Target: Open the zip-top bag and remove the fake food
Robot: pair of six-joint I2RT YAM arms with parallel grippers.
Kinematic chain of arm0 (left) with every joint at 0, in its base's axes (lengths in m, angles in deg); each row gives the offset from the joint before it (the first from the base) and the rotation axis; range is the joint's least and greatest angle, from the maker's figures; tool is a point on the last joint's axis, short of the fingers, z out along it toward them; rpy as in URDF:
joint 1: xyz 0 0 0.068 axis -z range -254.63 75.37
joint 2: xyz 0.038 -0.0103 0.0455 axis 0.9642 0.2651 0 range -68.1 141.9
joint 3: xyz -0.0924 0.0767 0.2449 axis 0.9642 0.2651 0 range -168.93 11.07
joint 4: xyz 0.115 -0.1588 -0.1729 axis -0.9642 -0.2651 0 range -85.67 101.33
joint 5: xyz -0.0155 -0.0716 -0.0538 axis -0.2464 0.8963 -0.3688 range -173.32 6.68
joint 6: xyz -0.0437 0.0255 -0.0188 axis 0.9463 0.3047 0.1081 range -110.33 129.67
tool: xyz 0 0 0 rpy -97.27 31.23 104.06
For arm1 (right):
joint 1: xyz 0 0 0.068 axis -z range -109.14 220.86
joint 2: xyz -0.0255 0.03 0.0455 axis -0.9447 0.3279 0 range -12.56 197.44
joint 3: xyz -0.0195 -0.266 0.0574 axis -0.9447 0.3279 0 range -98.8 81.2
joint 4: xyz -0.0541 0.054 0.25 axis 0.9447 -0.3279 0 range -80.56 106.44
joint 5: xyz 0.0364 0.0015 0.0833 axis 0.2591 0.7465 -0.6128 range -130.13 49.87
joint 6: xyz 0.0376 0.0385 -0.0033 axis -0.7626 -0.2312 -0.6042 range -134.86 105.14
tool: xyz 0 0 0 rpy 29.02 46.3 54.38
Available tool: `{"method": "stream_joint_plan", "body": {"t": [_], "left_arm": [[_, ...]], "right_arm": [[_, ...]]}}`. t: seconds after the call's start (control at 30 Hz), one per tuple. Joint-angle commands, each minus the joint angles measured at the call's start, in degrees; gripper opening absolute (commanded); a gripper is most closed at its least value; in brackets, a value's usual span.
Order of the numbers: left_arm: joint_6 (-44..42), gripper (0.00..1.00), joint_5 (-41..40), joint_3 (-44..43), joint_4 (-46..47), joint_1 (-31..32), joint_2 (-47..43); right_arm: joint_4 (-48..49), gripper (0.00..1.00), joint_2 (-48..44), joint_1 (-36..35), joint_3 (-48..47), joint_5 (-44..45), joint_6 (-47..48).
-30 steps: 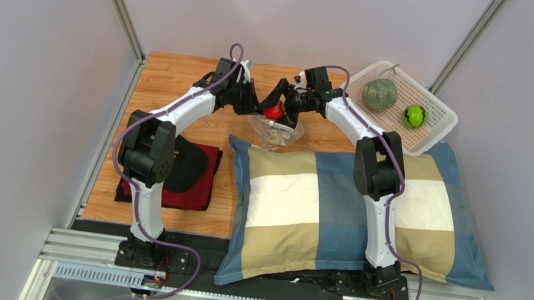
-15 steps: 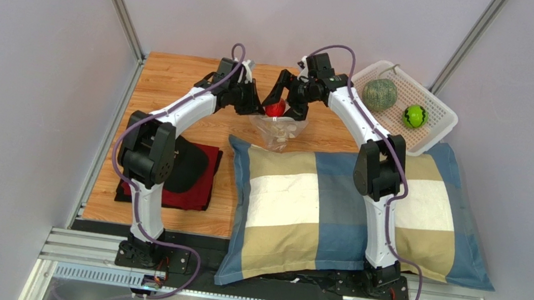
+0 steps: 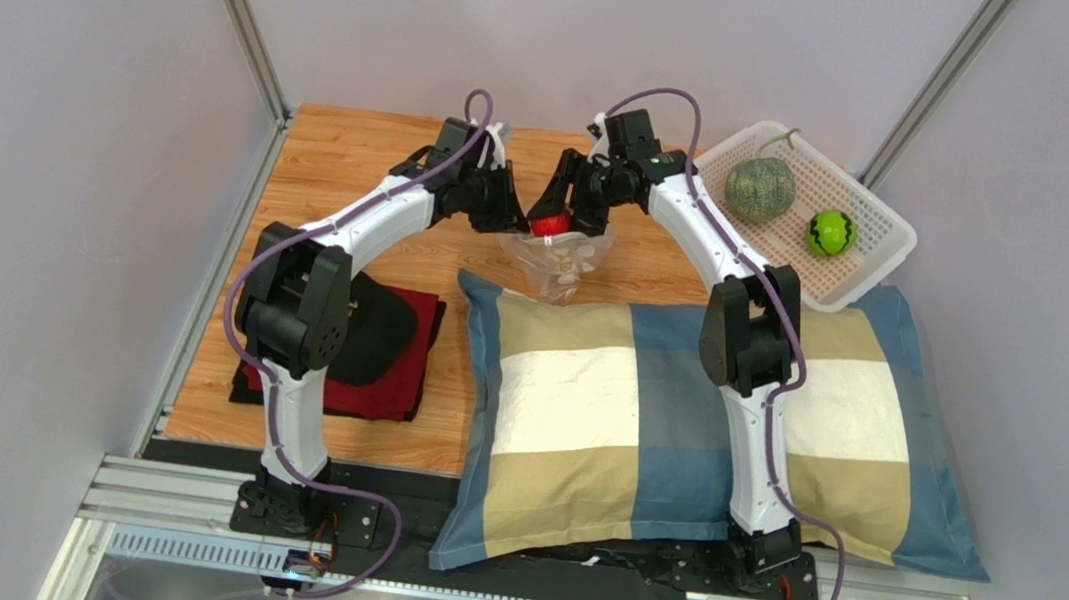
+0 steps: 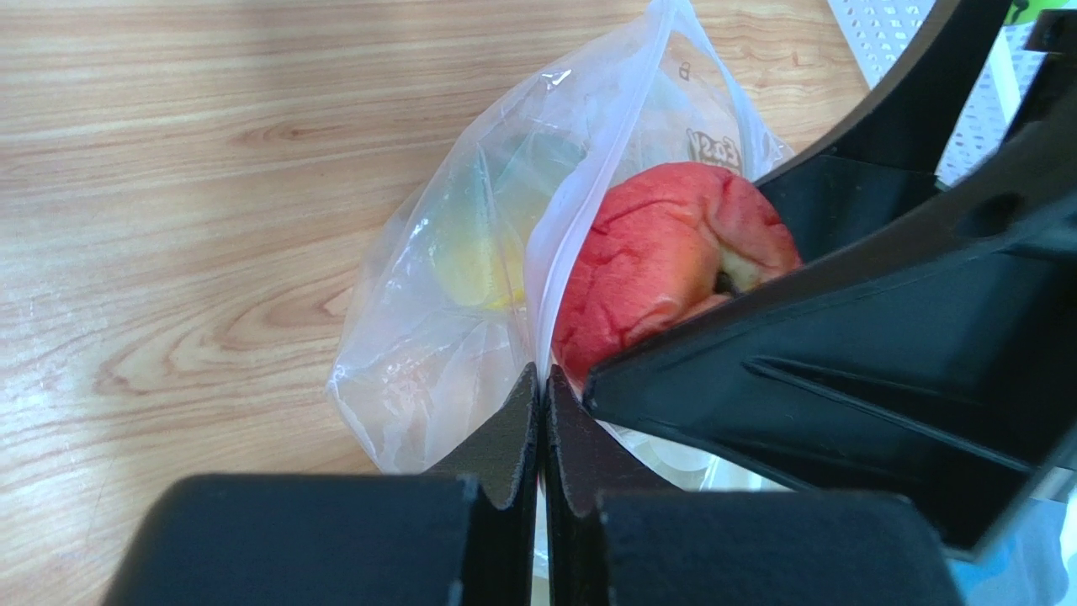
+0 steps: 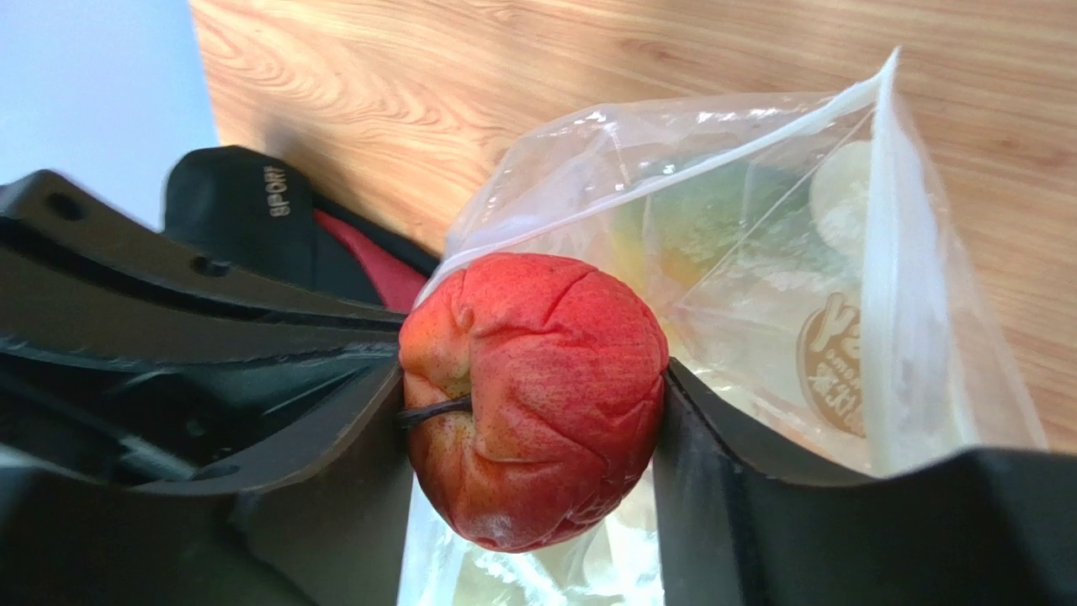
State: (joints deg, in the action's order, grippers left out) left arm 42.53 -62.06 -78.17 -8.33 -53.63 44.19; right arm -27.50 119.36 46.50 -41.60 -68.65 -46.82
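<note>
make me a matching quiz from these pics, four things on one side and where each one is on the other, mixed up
Things:
1 red fruit
2 zip-top bag
3 netted melon ball
4 black cap

Places:
a in the white basket
b on the red cloth
c gripped by the right gripper
d rim pinched by the left gripper

Pairs: 1-c, 2-d, 3-a, 4-b

The left arm (image 3: 361, 220) and right arm (image 3: 707, 237) converge ahead; left gripper (image 4: 544, 398) jaws pressed together, right gripper (image 5: 531, 398) jaws partly spread.
</note>
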Motion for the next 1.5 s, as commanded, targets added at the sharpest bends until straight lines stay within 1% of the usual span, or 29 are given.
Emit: {"method": "stream_joint_plan", "body": {"t": [0.0, 0.07, 0.17, 0.3, 0.37, 0.53, 0.57, 0.63, 0.7, 0.73, 0.77, 0.83, 0.87, 0.9, 0.97, 1.0, 1.07, 1.1, 1.23, 1.3, 1.4, 1.43, 1.47], "left_arm": [[-1.66, 0.0, -1.3, -1.03, -1.61, 0.28, -4.36], [-2.01, 0.0, -2.18, -0.77, -1.87, 0.28, -5.15], [-2.62, 0.0, -2.97, -0.59, -2.13, 0.28, -6.82], [-4.29, 0.0, -3.94, -2.52, -4.94, 0.28, -8.31], [-4.91, 0.0, -4.82, -3.49, -6.0, 0.28, -9.19], [-7.28, 0.0, -4.91, -5.07, -6.62, 0.19, -11.48], [-7.37, 0.0, -4.56, -5.95, -6.79, 0.1, -11.48], [-6.94, 0.0, -3.33, -7.09, -6.79, -0.25, -11.3], [-6.67, 0.0, -2.54, -7.88, -6.8, -0.51, -11.13], [-6.58, 0.0, -2.1, -8.76, -6.79, -0.69, -11.13], [-6.58, 0.0, -2.1, -9.29, -6.97, -0.78, -11.13], [-6.93, 0.0, -2.27, -10.87, -7.84, -1.04, -11.3], [-6.93, 0.0, -2.18, -11.4, -8.11, -1.22, -11.22], [-7.02, 0.0, -2.18, -11.93, -8.46, -1.39, -11.13], [-7.2, 0.0, -2.1, -12.9, -8.73, -1.39, -11.21], [-7.02, 0.0, -2.01, -13.07, -8.64, -1.39, -11.3], [-6.76, 0.0, -1.66, -13.34, -8.38, -1.39, -10.95], [-6.67, 0.0, -1.31, -13.42, -8.46, -1.39, -10.87], [-5.79, 0.0, 0.19, -13.34, -8.29, -1.39, -9.9], [-5.09, 0.0, 0.54, -13.08, -7.94, -1.39, -9.37], [-5.0, 0.0, 0.72, -13.42, -7.5, -1.39, -9.2], [-5.0, 0.0, 0.72, -13.69, -7.5, -1.39, -9.11], [-5.0, 0.0, 0.72, -13.69, -7.5, -1.39, -8.85]], "right_arm": [[3.23, 0.13, -9.56, 0.28, 0.37, -4.17, -3.62], [5.96, 0.13, -12.02, 0.63, 1.77, -5.76, -6.77], [7.73, 0.18, -14.58, 1.07, 1.34, -4.98, -7.93], [6.42, 0.17, -16.25, 4.31, 0.72, -0.94, -9.78], [4.75, 0.17, -15.9, 8.26, 0.2, 2.47, -8.56], [3.16, 0.17, -14.32, 18.8, 2.03, 6.71, -4.0], [3.08, 0.18, -13.71, 20.04, 2.3, 9.33, -3.11], [2.99, 0.18, -12.83, 22.93, 2.57, 11.54, -0.83], [1.77, 0.19, -11.07, 23.83, 2.04, 15.22, 0.93], [1.15, 0.2, -10.37, 26.09, 1.87, 17.68, 1.46], [0.01, 0.2, -8.8, 26.64, 0.21, 18.22, 2.16], [-4.29, 0.24, -7.21, 27.78, -1.55, 19.89, 2.96], [-5.53, 0.26, -6.77, 27.87, -2.69, 22.42, 4.01], [-7.89, 0.32, -6.07, 28.05, -3.14, 23.49, 4.54], [-8.79, 0.4, -6.15, 28.31, -2.27, 26.31, 5.59], [-8.96, 0.52, -6.58, 28.23, -1.83, 26.92, 5.95], [-9.58, 0.66, -6.59, 28.31, -1.56, 28.42, 6.65], [-10.37, 0.78, -6.5, 28.23, -1.65, 30.51, 7.35], [-12.22, 0.95, -7.02, 28.23, -1.83, 35.53, 8.94], [-12.65, 0.98, -7.46, 28.23, -1.48, 37.03, 9.64], [-15.63, 0.99, -7.73, 27.7, -3.75, 38.0, 10.34], [-16.52, 0.99, -8.42, 27.18, -5.24, 37.92, 10.34], [-17.22, 0.95, -8.95, 26.56, -5.95, 36.96, 10.08]]}}
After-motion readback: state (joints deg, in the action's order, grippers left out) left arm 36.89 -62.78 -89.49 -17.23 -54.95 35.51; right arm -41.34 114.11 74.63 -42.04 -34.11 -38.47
